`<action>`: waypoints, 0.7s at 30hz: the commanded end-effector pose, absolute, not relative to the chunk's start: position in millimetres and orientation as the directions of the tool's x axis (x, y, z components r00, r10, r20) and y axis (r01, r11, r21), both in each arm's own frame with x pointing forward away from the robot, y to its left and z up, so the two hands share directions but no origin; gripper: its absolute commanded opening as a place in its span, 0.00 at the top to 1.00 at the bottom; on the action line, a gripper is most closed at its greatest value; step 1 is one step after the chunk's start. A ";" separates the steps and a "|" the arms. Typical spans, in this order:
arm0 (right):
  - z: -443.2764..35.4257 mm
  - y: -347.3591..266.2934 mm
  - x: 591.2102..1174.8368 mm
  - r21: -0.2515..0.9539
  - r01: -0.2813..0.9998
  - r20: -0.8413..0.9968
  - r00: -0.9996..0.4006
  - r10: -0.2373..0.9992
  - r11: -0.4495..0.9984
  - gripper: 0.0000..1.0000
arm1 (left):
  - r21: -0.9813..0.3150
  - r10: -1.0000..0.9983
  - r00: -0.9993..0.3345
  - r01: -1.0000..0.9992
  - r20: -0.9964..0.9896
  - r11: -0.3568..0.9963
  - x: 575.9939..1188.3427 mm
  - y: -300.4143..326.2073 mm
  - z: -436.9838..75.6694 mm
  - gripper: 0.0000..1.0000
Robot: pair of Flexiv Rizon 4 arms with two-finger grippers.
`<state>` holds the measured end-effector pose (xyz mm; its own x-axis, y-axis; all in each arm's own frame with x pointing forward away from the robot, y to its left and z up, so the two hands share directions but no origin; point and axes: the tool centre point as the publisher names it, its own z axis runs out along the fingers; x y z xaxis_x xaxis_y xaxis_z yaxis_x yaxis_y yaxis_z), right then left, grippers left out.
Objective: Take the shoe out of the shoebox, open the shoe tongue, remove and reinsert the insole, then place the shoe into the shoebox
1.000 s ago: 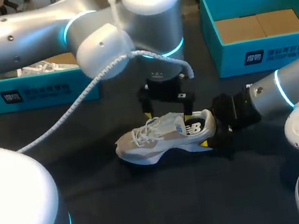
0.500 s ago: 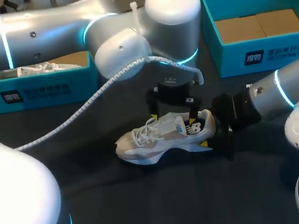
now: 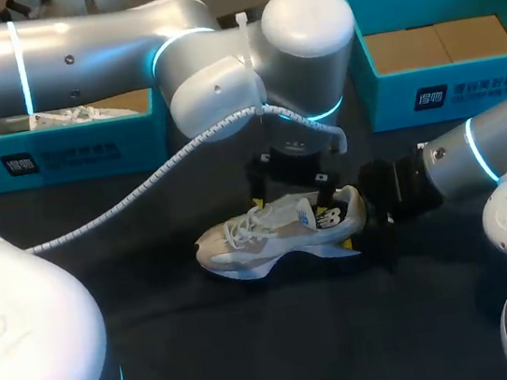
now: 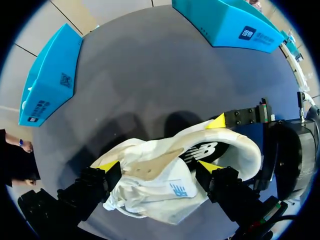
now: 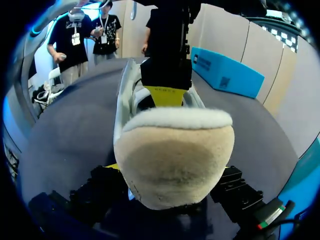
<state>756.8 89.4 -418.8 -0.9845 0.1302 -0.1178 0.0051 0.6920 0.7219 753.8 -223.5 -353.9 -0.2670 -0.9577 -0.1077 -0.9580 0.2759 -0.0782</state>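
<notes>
A white and beige sneaker stands upright on the dark table, toe to the left. My right gripper is shut on its heel, and in the right wrist view the padded heel fills the space between the fingers of that gripper. My left gripper hangs over the shoe's collar, open. In the left wrist view its yellow tips straddle the tongue and laces of the sneaker, one on each side of the left gripper's gap. The insole is visible inside the shoe.
A teal shoebox at the back left holds another white shoe. A second teal shoebox with a cardboard floor stands at the back right. My left arm spans the table's middle.
My left arm has shifted to the right and its gripper has come down a little closer over the shoe's opening. The right gripper and the shoe have stayed put.
</notes>
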 end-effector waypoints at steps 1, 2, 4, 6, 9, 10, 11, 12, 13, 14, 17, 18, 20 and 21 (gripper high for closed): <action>-420.3 92.3 756.7 0.717 0.007 -0.119 -0.984 0.133 0.697 1.00 | -0.082 -0.956 -0.265 -0.958 -0.129 0.276 752.8 -220.9 -355.1 0.00; -420.3 92.3 756.7 0.717 0.007 -0.119 -0.984 0.133 0.697 1.00 | -0.081 -0.956 -0.264 -0.958 -0.130 0.276 752.1 -219.0 -355.1 0.00; -420.3 92.3 756.7 0.717 0.007 -0.119 -0.984 0.133 0.697 1.00 | -0.092 -0.954 -0.259 -0.957 -0.152 0.275 750.7 -215.0 -355.4 0.00; -420.3 92.3 756.7 0.717 0.007 -0.119 -0.984 0.133 0.697 1.00 | -0.098 -0.952 -0.258 -0.956 -0.164 0.276 750.2 -211.3 -355.9 0.00; -420.3 92.3 756.7 0.717 0.007 -0.119 -0.984 0.133 0.697 1.00 | -0.095 -0.955 -0.242 -0.961 -0.172 0.261 750.9 -205.1 -354.5 0.00; -420.3 92.3 756.7 0.717 0.007 -0.119 -0.984 0.133 0.697 1.00 | -0.089 -0.956 -0.235 -0.963 -0.173 0.253 751.5 -202.4 -353.2 0.00; -420.3 92.3 756.7 0.717 0.007 -0.119 -0.984 0.133 0.697 1.00 | -0.089 -0.957 -0.232 -0.964 -0.174 0.250 751.9 -199.9 -351.8 0.00; -420.3 92.3 756.7 0.717 0.007 -0.119 -0.984 0.133 0.697 1.00 | -0.087 -0.957 -0.230 -0.965 -0.178 0.248 752.1 -197.0 -350.1 0.00; -420.3 92.3 756.7 0.717 0.007 -0.119 -0.984 0.133 0.697 1.00 | -0.087 -0.958 -0.224 -0.966 -0.181 0.242 752.4 -194.3 -348.4 0.00; -420.3 92.3 756.7 0.717 0.007 -0.119 -0.984 0.133 0.697 1.00 | -0.080 -0.960 -0.216 -0.969 -0.177 0.232 752.8 -192.0 -346.5 0.00; -420.3 92.3 756.7 0.717 0.007 -0.119 -0.984 0.133 0.697 1.00 | -0.062 -0.966 -0.193 -0.976 -0.171 0.206 754.7 -186.1 -341.2 0.00; -420.3 92.3 756.7 0.717 0.007 -0.119 -0.984 0.133 0.697 1.00 | -0.053 -0.969 -0.182 -0.980 -0.168 0.193 755.3 -184.5 -339.8 0.01; -420.3 92.3 756.7 0.717 0.007 -0.119 -0.984 0.133 0.697 1.00 | -0.030 -0.972 -0.167 -0.984 -0.164 0.174 755.6 -182.9 -338.1 0.25; -420.3 92.3 756.7 0.717 0.007 -0.119 -0.984 0.133 0.697 1.00 | -0.017 -0.972 -0.162 -0.986 -0.169 0.168 755.5 -182.6 -337.9 0.43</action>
